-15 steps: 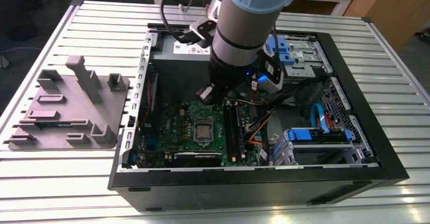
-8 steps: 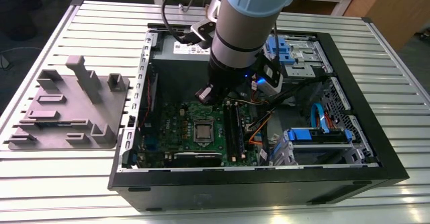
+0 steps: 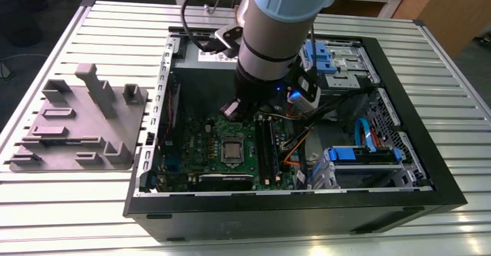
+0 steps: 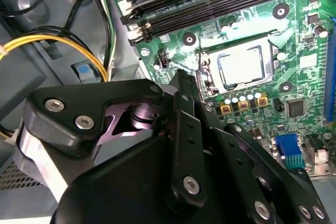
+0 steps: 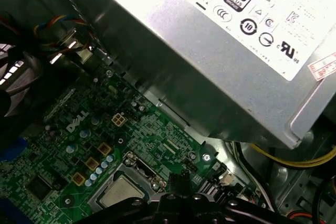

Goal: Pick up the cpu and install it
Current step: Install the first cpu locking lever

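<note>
One arm reaches down into an open computer case [image 3: 418, 129] that lies on a slatted metal table [image 3: 115, 31]. The tool [image 3: 231, 112] hangs over the green board [image 3: 201, 148] inside the case. In the second wrist view its black fingers [image 4: 185, 103] look pressed together at the tip, with nothing between them.

The cpu [image 3: 232, 149] lies flat in the silvery socket frame [image 4: 269, 72] on the board, its pale metal top facing up. In the exterior view it sits on the board just nearer the camera than the tool, close to it but apart from it. Both wrist views show a strip of bare board between the tool's tip [image 4: 182, 76] and the cpu [image 4: 240, 66], so nothing touches the chip.

Black memory slots [image 4: 220, 3] run along the board on one side of the socket. A large grey metal box [image 5: 210, 51] stands at the board's edge, with yellow wires [image 4: 63, 40] passing beside it. A grey tray [image 3: 77, 129] rests on the table outside the case, at the exterior view's left, well apart from the tool.
</note>
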